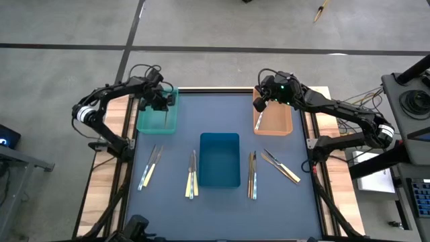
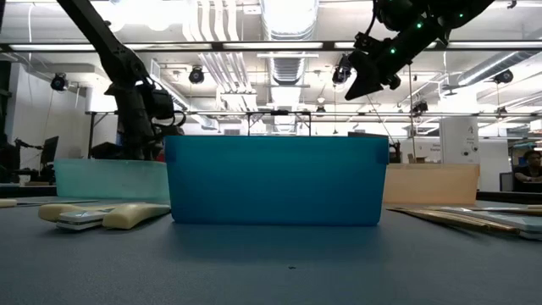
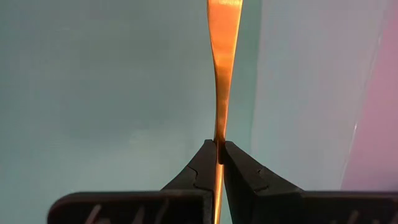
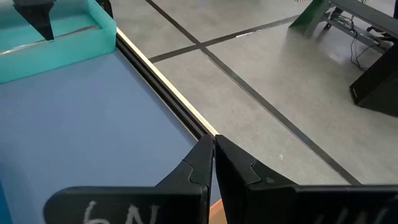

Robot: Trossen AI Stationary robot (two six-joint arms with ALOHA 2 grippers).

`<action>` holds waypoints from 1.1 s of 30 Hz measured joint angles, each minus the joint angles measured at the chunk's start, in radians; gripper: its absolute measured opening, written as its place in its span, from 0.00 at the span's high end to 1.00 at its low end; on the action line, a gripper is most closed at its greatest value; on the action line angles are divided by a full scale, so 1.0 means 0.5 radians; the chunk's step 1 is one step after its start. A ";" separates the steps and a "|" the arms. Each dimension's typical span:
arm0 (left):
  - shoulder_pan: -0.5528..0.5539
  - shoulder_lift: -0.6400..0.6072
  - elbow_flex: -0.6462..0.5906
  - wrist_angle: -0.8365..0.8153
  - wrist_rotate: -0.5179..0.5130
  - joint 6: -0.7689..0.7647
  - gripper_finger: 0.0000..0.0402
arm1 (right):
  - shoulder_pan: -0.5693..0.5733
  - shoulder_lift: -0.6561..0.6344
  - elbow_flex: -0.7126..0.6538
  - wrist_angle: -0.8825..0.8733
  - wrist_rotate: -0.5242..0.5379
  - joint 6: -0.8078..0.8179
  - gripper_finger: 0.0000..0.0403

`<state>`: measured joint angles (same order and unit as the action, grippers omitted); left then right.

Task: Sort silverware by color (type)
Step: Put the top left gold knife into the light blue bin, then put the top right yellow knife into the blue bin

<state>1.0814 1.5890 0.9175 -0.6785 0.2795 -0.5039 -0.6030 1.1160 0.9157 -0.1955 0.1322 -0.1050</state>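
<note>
My left gripper (image 1: pixel 163 102) is over the teal tray (image 1: pixel 158 122) at the table's far left and is shut on a slim, gold-looking utensil (image 3: pixel 222 68). My right gripper (image 4: pixel 213 155) is shut on nothing and is raised above the far end of the orange tray (image 1: pixel 274 122); it also shows high in the low view (image 2: pixel 354 87). A thin utensil (image 1: pixel 258 121) lies in the orange tray. Groups of two or three utensils lie flat on the blue mat: left (image 1: pixel 151 167), left of centre (image 1: pixel 193 175), right of centre (image 1: pixel 252 175) and right (image 1: pixel 281 166). My left gripper pinches the utensil part-way along its narrow shaft between the two fingertips (image 3: pixel 205 163). The utensil lies across the fingertips, roughly level over the teal tray's floor (image 3: pixel 93 93). I cannot tell whether its far end touches the tray.
A deep blue tray (image 1: pixel 220 159) stands at the middle of the mat, between the inner groups of utensils. In the low view it fills the centre (image 2: pixel 275 180), with cream handles (image 2: pixel 102 216) lying to its left. Wooden table edges flank the mat.
</note>
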 joint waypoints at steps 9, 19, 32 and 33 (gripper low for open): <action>-0.002 0.054 0.035 0.009 0.001 0.039 1.00 | 0.000 0.000 0.000 0.000 0.000 0.000 0.98; -0.002 0.053 0.034 0.009 0.001 0.032 0.93 | 0.000 0.000 0.000 0.000 0.000 0.000 0.98; -0.003 -0.032 0.038 -0.009 0.001 0.100 0.91 | -0.001 0.000 0.000 -0.001 0.000 0.000 0.98; -0.003 -0.061 0.041 -0.012 0.001 0.120 0.91 | 0.000 0.000 0.000 -0.001 0.000 0.000 0.98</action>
<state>1.0798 1.5582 0.9380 -0.6843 0.2801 -0.4440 -0.6032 1.1160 0.9157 -0.1959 0.1322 -0.1050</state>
